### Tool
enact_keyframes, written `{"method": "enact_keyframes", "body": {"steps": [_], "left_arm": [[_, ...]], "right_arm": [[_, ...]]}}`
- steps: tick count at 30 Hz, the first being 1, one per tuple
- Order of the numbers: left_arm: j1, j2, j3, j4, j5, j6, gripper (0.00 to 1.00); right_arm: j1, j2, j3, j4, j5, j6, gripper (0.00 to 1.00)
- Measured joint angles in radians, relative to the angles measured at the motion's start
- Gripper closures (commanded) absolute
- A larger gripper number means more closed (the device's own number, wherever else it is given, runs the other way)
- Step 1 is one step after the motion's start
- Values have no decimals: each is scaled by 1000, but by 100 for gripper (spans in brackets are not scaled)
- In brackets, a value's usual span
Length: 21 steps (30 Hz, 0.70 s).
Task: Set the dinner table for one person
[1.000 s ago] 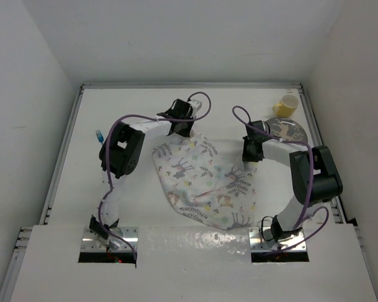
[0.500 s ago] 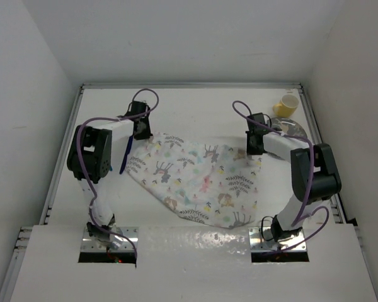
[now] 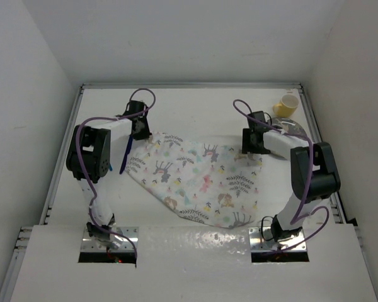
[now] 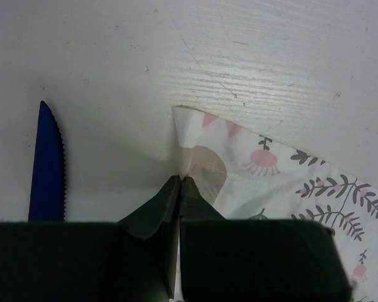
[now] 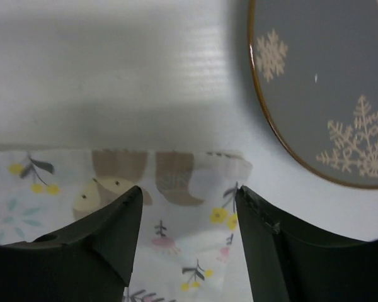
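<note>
Left claw (image 4: 179, 180) pinches the mat's (image 4: 283, 170) corner, hiding the knife's (image 4: 47, 163) handle; right claw (image 5: 188, 202) spread, perhaps above it.

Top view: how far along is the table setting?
Done: the mat lies spread on the dinner table. In hand: left gripper pinches one mat corner; right gripper is open over another. To do: plate, cup and knife sit off the mat.

Lab rig: white enclosure (image 3: 176, 44) around railed table (image 3: 195, 113).
</note>
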Motion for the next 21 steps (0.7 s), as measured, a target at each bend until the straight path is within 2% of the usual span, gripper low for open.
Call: {"method": "enact_keyframes", "body": {"steps": [9, 14, 18, 20, 21], "left_arm": [[0, 0, 0, -6, 0, 0, 100], [0, 0, 0, -6, 3, 0, 100], [0, 0, 0, -6, 2, 0, 100], [2, 0, -1, -6, 2, 0, 100], [2, 0, -1, -6, 2, 0, 100]], "right_arm": [[-173, -45, -129, 16, -119, -7, 35], [-190, -42, -132, 30, -206, -41, 39], [-189, -29, -123, 31, -237, -76, 50], [-190, -16, -108, 29, -244, -85, 61], [-190, -6, -97, 31, -249, -89, 70]]}}
